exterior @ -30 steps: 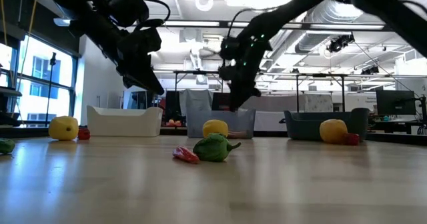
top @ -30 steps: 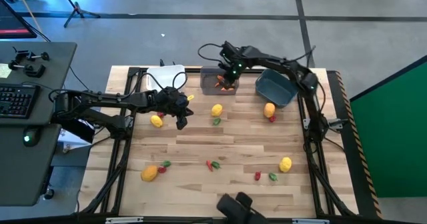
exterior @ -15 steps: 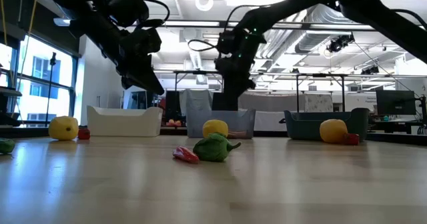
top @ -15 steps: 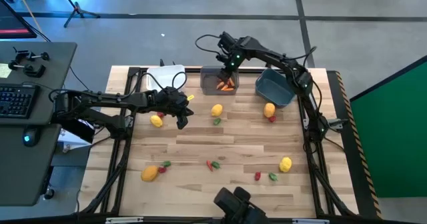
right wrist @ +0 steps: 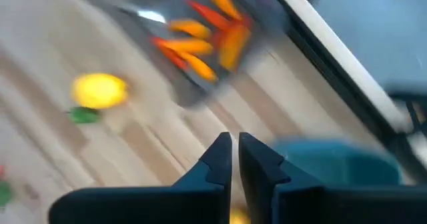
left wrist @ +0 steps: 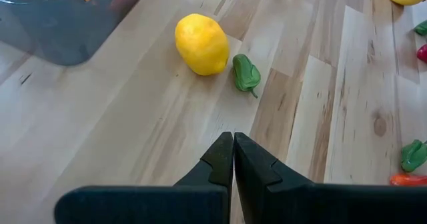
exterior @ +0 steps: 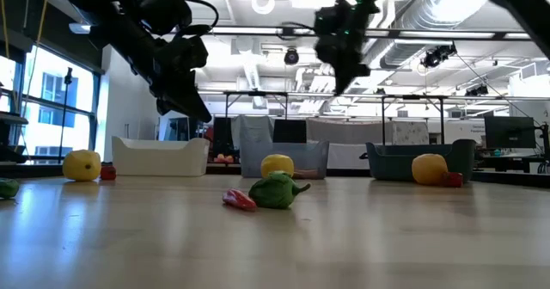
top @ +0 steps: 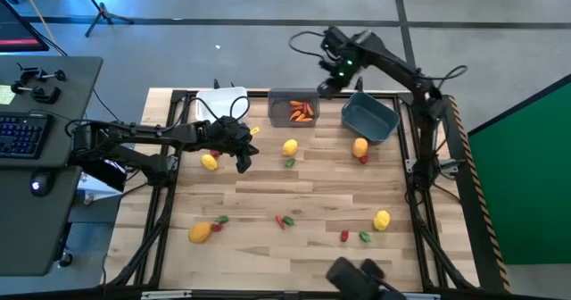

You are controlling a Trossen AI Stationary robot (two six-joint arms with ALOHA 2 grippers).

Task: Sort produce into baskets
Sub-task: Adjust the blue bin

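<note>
Both arms are dark, nearly black, built of slim jointed links with black cables looping loosely off them, and the right arm [top: 393,63] shows a small green light near its wrist. The left arm [top: 143,137] has the same matte black casing, with a thin cable arching over its wrist. Each gripper, the left gripper [left wrist: 233,159] and the right gripper [right wrist: 233,159], ends in two flat dark fingers with angular, stepped tips mounted on a broad dark crossbar
</note>
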